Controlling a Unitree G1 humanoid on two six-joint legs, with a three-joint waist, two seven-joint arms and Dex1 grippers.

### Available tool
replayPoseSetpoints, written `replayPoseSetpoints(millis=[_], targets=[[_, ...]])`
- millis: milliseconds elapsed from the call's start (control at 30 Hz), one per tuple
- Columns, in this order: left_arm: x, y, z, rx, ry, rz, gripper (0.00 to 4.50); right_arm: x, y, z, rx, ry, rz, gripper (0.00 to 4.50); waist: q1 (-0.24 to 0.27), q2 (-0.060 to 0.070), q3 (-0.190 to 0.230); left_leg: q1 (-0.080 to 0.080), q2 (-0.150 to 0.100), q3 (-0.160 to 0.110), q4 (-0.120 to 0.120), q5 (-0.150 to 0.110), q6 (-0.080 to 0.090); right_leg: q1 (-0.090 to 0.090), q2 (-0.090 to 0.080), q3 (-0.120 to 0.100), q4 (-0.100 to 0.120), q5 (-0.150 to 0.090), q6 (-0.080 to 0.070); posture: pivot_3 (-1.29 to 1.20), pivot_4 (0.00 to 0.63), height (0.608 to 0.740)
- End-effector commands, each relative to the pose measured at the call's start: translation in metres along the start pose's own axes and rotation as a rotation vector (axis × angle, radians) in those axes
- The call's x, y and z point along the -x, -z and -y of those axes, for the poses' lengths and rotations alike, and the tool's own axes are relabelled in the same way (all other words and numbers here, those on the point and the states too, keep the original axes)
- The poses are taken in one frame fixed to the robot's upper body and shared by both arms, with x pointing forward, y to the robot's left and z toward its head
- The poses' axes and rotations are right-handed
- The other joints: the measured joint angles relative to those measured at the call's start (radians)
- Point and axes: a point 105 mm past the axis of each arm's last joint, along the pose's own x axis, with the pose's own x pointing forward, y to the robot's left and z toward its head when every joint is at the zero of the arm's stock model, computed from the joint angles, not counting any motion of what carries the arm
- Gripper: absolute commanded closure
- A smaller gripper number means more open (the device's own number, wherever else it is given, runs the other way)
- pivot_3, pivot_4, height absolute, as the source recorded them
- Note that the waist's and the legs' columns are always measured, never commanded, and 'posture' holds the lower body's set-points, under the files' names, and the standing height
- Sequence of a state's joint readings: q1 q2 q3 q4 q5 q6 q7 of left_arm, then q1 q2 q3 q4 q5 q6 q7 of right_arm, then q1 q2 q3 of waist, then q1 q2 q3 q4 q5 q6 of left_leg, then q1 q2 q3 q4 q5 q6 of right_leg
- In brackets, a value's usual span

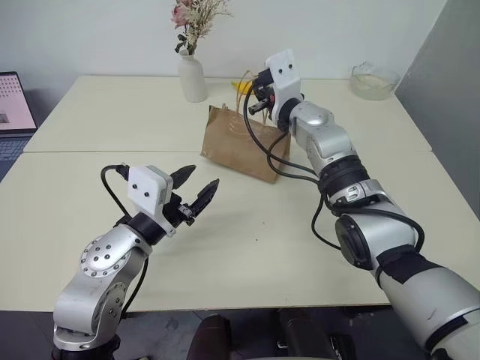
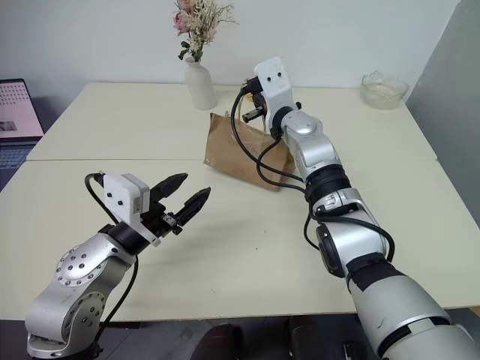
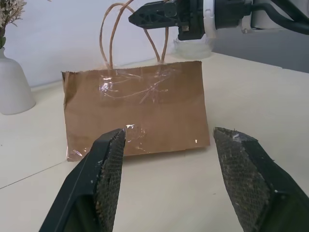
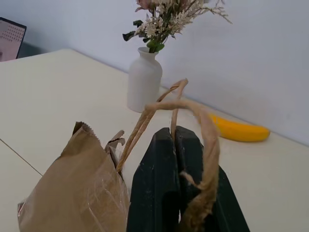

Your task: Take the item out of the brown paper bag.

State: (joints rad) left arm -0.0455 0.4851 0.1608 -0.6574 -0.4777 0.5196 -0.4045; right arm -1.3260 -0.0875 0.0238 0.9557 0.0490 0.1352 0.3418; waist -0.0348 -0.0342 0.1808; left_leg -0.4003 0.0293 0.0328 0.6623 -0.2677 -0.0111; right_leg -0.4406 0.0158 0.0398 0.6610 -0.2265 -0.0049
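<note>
The brown paper bag (image 1: 240, 142) stands upright across the seam between the far and near tables, crinkled, with tape across its face (image 3: 140, 111). Its two tan cord handles (image 3: 111, 34) rise to my right gripper (image 4: 173, 130). That gripper hovers just above the bag's top edge and is shut. One cord runs into the seam between the fingers, and the other loop hangs over one finger. The item is hidden inside the bag. My left gripper (image 1: 202, 177) is open over the near table, well short of the bag and pointing at it, with nothing between its fingers.
A yellow banana (image 4: 239, 130) lies on the table behind the bag. A white vase of dried flowers (image 1: 193, 79) stands to the bag's left. A glass bowl (image 1: 373, 81) sits at the far right corner, and a laptop (image 1: 13, 105) at the left edge.
</note>
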Motion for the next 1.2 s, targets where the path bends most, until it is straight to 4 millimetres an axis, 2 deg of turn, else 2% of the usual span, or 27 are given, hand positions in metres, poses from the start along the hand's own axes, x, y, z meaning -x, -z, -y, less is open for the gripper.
replayPoseSetpoints(millis=[33, 300, 833, 967, 1100, 1200], targets=[[0.001, -0.01, 0.005, -0.03, 0.014, 0.04, 1.47, -0.001, -0.034, 0.0, 0.069, -0.036, 0.101, 4.41, 0.0, 0.0, 0.0, 0.0, 0.0, 0.0, 0.0, 0.0, 0.0, 0.0, 0.0, 0.0, 0.0, 0.0, 0.0, 0.0, 0.15, 0.74], [0.003, -0.011, 0.007, -0.028, 0.012, 0.04, 1.47, 0.001, -0.04, -0.011, 0.11, -0.11, 0.145, 4.41, 0.0, 0.0, 0.0, 0.0, 0.0, 0.0, 0.0, 0.0, 0.0, 0.0, 0.0, 0.0, 0.0, 0.0, 0.0, 0.0, 0.15, 0.74], [0.003, -0.013, 0.011, -0.026, 0.015, 0.041, 1.47, -0.001, -0.021, -0.005, 0.216, -0.111, 0.077, 4.41, 0.001, 0.0, 0.0, 0.0, 0.0, 0.0, 0.0, 0.0, 0.0, 0.0, 0.0, 0.0, 0.001, 0.0, 0.0, 0.0, 0.15, 0.74], [0.002, -0.013, 0.012, -0.025, 0.019, 0.043, 1.47, 0.001, -0.021, 0.0, 0.232, -0.103, 0.08, 3.58, 0.001, 0.0, 0.0, 0.0, 0.0, 0.0, 0.0, 0.0, 0.0, 0.0, 0.0, 0.0, 0.001, 0.0, 0.0, 0.0, 0.15, 0.74], [0.001, -0.013, 0.014, -0.024, 0.024, 0.046, 1.47, 0.004, -0.022, 0.005, 0.235, -0.118, 0.082, 2.12, 0.001, 0.0, 0.0, 0.0, 0.0, 0.0, 0.0, 0.0, 0.0, 0.0, 0.0, 0.0, 0.001, 0.0, 0.0, 0.0, 0.15, 0.74], [0.0, -0.013, 0.013, -0.025, 0.027, 0.048, 1.47, 0.014, -0.015, 0.014, 0.217, -0.151, 0.058, 1.1, 0.002, 0.0, 0.0, 0.0, 0.0, 0.0, 0.0, 0.0, 0.0, 0.0, 0.0, 0.0, 0.001, 0.0, 0.0, 0.0, 0.15, 0.74]])
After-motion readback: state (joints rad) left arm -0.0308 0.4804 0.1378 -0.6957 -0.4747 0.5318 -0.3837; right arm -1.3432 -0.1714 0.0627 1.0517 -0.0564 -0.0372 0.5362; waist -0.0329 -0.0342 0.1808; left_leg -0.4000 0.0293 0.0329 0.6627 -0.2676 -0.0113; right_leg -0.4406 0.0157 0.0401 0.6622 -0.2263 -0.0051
